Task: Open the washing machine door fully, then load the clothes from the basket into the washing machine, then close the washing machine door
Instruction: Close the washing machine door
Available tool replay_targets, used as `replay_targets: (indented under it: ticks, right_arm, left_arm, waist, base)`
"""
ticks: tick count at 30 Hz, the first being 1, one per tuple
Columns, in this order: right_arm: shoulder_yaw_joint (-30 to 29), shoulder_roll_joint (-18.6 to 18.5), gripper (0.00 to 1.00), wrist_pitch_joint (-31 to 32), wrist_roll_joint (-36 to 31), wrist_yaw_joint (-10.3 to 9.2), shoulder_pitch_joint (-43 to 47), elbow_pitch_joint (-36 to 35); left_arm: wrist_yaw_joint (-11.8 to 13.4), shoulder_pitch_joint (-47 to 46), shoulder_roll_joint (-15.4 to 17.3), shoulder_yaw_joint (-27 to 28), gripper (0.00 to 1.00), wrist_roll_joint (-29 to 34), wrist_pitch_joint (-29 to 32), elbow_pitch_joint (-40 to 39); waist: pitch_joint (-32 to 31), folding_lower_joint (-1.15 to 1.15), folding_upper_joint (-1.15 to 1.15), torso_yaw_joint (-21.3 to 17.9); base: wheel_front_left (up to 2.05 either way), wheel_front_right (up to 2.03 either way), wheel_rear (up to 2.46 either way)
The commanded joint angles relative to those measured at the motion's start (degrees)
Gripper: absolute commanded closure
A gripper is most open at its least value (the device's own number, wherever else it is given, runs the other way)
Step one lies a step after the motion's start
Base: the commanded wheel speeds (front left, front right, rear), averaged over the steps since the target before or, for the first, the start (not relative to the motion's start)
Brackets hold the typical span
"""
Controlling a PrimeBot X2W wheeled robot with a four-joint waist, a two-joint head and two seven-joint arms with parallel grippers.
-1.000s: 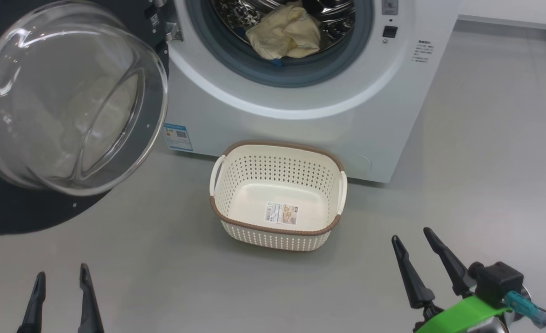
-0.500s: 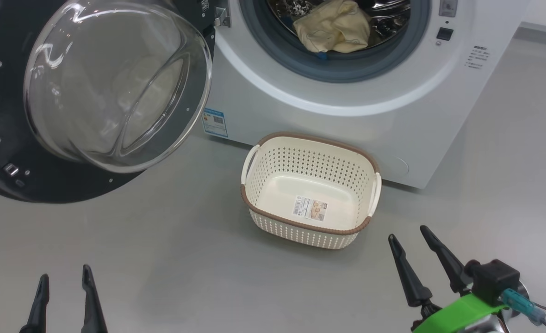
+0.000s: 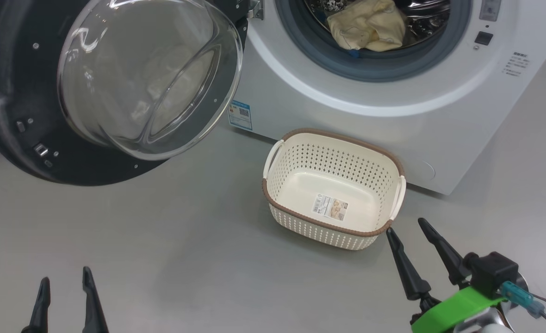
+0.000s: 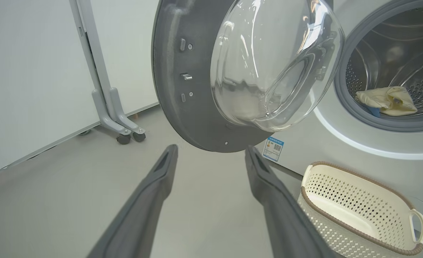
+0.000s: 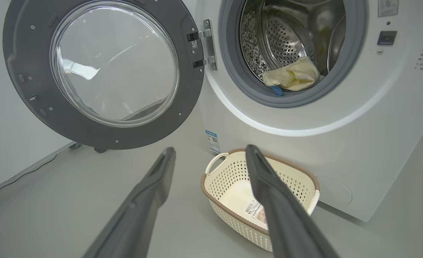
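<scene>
Washing machine door wide open, swung out to the left of the washing machine on a metal hinge, black rim and bulging glass bowl turned toward the room. Round mouth uncovered, grey rubber ring around a shiny perforated drum. Clothes inside the drum: a pale cream-yellow bundle low at the front, against the ring, a small blue bit at its lower edge. Basket upright on the grey floor, just in front of the machine and below the mouth, holding nothing but a label on its bottom. Blue sticker low on the machine's front, left of the basket. Left tool at the lower left of the head view, above bare floor, fingers spread wide, gripping nothing, well apart from door and basket. Right tool at the lower right, likewise wide and unloaded, one fingertip just beside the basket's near right corner, contact impossible to tell; green band at its wrist. In the left wrist view, a grey wheeled stand against the white wall beyond the door.
</scene>
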Motion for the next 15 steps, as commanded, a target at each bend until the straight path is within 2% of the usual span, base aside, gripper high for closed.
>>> replay_targets:
  ticks: [1,15]
  right_arm:
    - [1.0,-1.3,0.00,0.1,-0.4,0.03,-2.5,-1.9]
    - [1.6,-1.7,0.00,0.5,-0.6,0.03,-3.2,-2.0]
  left_arm:
    - [2.9,-2.6,0.3,2.6,0.00,0.1,-0.8,-1.5]
    - [2.1,-2.7,-1.5,3.8,0.00,1.3,-0.8,-1.6]
  waist:
    - [0.3,0.00,0.00,0.5]
    - [1.2,0.00,0.00,1.6]
  base:
    - [0.00,0.00,0.00]
    - [0.00,0.00,0.00]
